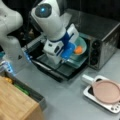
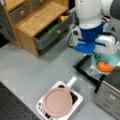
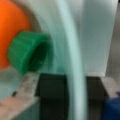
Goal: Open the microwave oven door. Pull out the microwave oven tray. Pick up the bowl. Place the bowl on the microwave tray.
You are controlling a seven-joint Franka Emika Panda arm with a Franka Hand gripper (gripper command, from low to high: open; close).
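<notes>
The microwave oven stood with its door dropped flat toward the worktop and the dark tray drawn out over it. The end effector gripped the teal bowl by its rim, above the tray's edge. The pink plate lay well apart.

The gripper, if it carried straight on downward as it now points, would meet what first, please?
The gripper grips the teal bowl's rim; straight down, it would probably meet the oven tray first, though depth is unclear.
</notes>
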